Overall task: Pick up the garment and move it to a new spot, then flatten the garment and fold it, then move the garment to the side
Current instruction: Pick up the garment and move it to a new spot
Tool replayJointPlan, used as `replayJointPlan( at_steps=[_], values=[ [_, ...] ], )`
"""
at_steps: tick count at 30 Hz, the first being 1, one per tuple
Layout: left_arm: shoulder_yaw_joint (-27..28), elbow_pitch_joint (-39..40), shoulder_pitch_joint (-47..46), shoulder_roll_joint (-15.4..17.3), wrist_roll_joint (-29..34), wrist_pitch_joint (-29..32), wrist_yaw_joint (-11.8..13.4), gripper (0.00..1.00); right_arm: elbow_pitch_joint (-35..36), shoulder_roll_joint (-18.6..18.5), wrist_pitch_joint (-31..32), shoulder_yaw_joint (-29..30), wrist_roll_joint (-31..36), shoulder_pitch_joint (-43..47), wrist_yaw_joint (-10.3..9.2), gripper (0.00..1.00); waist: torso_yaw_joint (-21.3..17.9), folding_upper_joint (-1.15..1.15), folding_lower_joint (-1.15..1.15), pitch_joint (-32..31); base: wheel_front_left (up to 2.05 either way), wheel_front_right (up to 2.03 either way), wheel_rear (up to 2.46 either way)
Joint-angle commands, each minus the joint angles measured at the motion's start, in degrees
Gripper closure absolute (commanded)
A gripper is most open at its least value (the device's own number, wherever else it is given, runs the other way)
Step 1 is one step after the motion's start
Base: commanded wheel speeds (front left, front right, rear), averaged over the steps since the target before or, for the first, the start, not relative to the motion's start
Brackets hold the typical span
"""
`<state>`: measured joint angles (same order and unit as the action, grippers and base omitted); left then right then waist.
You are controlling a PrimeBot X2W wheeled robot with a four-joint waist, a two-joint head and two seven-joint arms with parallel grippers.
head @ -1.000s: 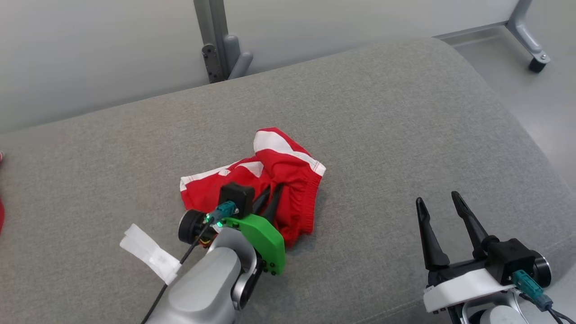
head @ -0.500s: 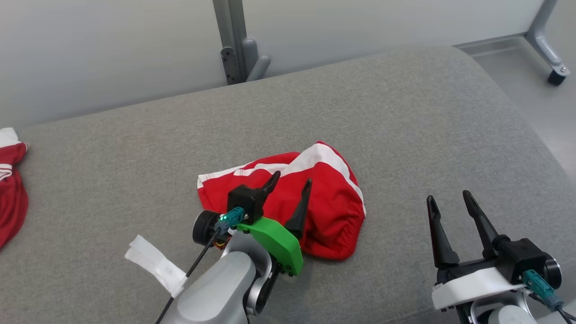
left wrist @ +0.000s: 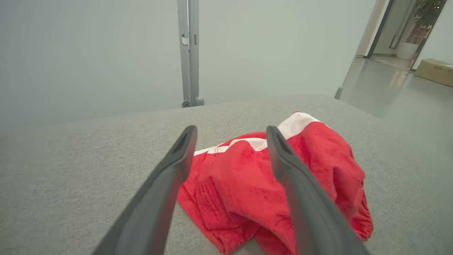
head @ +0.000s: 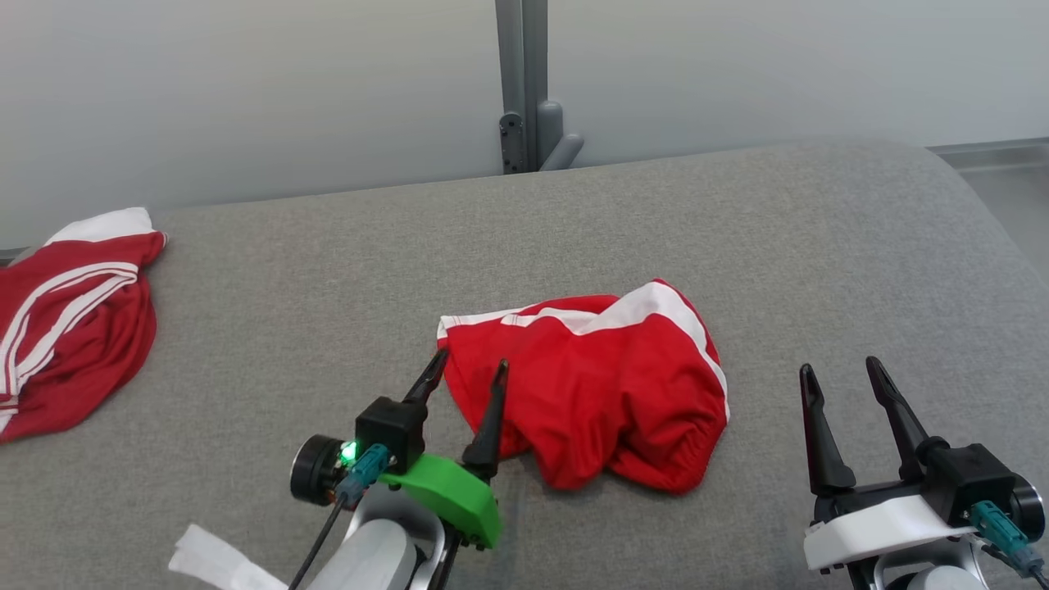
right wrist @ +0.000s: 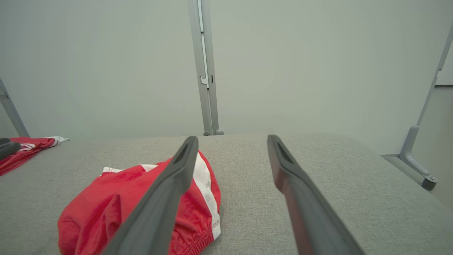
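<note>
The garment (head: 598, 385) is a crumpled pair of red shorts with white stripes, lying in a heap on the grey padded table (head: 737, 229). My left gripper (head: 471, 360) stands open at the heap's near-left edge, holding nothing. In the left wrist view the garment (left wrist: 247, 180) lies just beyond and under the open left gripper (left wrist: 230, 131). My right gripper (head: 840, 369) is open and empty to the right of the heap. In the right wrist view the garment (right wrist: 116, 202) lies at lower left behind the left finger of the right gripper (right wrist: 231, 140).
A second red garment with white stripes (head: 65, 328) lies at the table's far left edge, seen also (right wrist: 24, 148) in the right wrist view. A grey post (head: 524, 82) rises behind the table. White tape (head: 213, 561) hangs from my left arm. The floor drops off at right.
My left gripper has opened and let go of the garment, which now lies spread in a lower heap. The head camera has turned left, bringing the second garment into view.
</note>
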<state>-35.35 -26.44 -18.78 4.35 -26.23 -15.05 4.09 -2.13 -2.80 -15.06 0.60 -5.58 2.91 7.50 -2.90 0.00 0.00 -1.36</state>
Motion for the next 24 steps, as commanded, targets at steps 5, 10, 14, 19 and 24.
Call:
replayJointPlan(
  at_steps=[5,10,14,19,24],
  values=[
    [5.4,4.3,6.4,1.4,2.6,-0.2,0.6,0.00,0.3,-0.2,-0.2,0.7,0.3,0.9,-0.02,0.00,1.9,0.00,0.00,-1.2,0.00,0.00,0.00],
    [10.9,7.9,12.0,2.0,4.7,-0.2,1.4,0.00,0.1,-0.2,-0.2,1.7,0.3,1.9,-0.02,0.00,2.8,0.00,0.00,-1.6,0.00,0.00,0.00],
    [14.4,10.3,15.8,1.6,6.1,-0.2,1.6,0.00,-0.1,-0.2,-0.2,2.3,0.3,2.8,-0.02,0.00,3.4,0.00,0.00,-2.0,0.00,0.00,0.00],
    [17.3,12.0,19.1,1.0,7.6,-0.2,0.9,0.00,-0.3,-0.2,-0.2,2.6,-0.1,3.6,-0.02,0.00,3.9,0.00,0.00,-2.4,0.00,0.00,0.00],
    [19.3,12.5,20.7,0.5,8.8,-0.2,0.0,0.00,-0.3,-0.2,-0.2,2.6,0.1,3.4,-0.02,0.00,4.2,0.00,0.00,-2.3,0.00,0.00,0.00]
  ],
)
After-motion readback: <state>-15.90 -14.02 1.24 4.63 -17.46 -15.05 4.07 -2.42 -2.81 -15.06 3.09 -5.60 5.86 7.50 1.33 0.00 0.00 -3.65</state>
